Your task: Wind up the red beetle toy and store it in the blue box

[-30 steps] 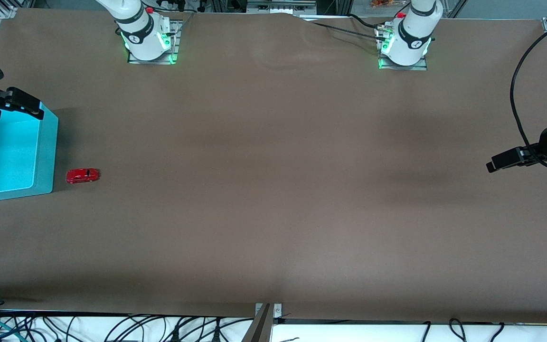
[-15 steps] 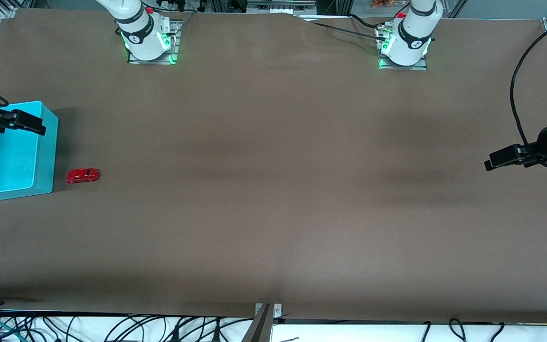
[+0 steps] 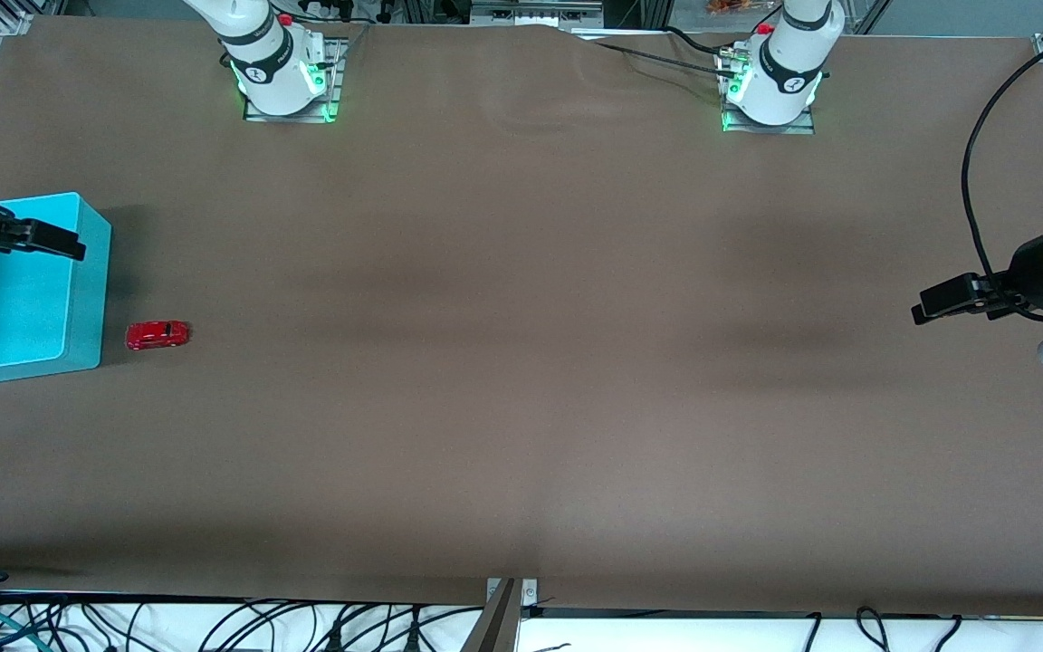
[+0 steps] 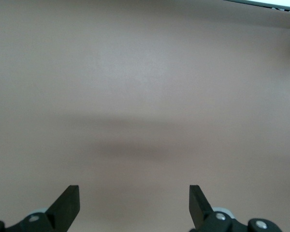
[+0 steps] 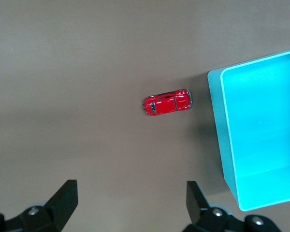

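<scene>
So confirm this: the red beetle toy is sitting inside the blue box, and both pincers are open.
Not quite. The red beetle toy sits on the table beside the blue box, not inside it; the right wrist view shows it clearly. The left pincer and right pincer are both open, as stated.

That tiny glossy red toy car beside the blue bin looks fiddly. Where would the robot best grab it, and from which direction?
Probably from straight above, pinching the tiny glossy red toy car across its two long flanks at mid-body. It sits upright on its wheels, and the rounded roof would likely slip. Its long axis points at the light cyan-blue plastic bin, so fingers on the flanks should clear the wall. The open right end effector, over the bin, is closest.
</scene>
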`<state>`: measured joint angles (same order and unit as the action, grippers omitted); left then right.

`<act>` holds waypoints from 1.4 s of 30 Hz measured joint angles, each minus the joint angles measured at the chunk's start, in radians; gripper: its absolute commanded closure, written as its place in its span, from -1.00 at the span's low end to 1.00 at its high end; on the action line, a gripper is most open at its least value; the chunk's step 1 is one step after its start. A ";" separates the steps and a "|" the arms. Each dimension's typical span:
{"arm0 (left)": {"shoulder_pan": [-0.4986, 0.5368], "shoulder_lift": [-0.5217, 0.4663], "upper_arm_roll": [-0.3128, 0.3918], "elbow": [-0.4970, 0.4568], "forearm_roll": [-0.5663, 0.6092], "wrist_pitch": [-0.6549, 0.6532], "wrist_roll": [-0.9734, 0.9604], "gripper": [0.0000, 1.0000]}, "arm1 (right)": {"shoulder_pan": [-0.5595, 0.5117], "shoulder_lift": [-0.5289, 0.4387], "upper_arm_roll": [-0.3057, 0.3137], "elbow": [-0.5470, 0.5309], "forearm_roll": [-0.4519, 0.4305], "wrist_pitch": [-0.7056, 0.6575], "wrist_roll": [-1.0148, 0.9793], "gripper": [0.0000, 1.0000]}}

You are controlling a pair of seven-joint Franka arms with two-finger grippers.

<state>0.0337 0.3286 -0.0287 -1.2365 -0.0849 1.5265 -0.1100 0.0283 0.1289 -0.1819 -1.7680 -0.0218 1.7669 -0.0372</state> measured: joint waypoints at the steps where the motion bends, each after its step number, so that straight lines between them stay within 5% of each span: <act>1: 0.000 0.000 0.000 0.000 0.000 0.000 0.000 -1.00 | 0.000 -0.002 -0.006 -0.015 0.000 0.016 0.000 -1.00; 16: 0.000 0.000 0.003 0.000 0.000 0.000 0.000 -1.00 | -0.002 -0.021 -0.034 -0.230 0.000 0.309 0.260 -1.00; 42: 0.000 0.000 0.003 0.000 0.000 0.000 0.000 -1.00 | -0.003 0.073 -0.064 -0.372 0.000 0.561 0.738 -1.00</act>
<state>0.0337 0.3287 -0.0253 -1.2364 -0.0849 1.5266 -0.1100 0.0257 0.2022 -0.2457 -2.1403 -0.0213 2.3281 0.7006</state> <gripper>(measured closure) 0.000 0.000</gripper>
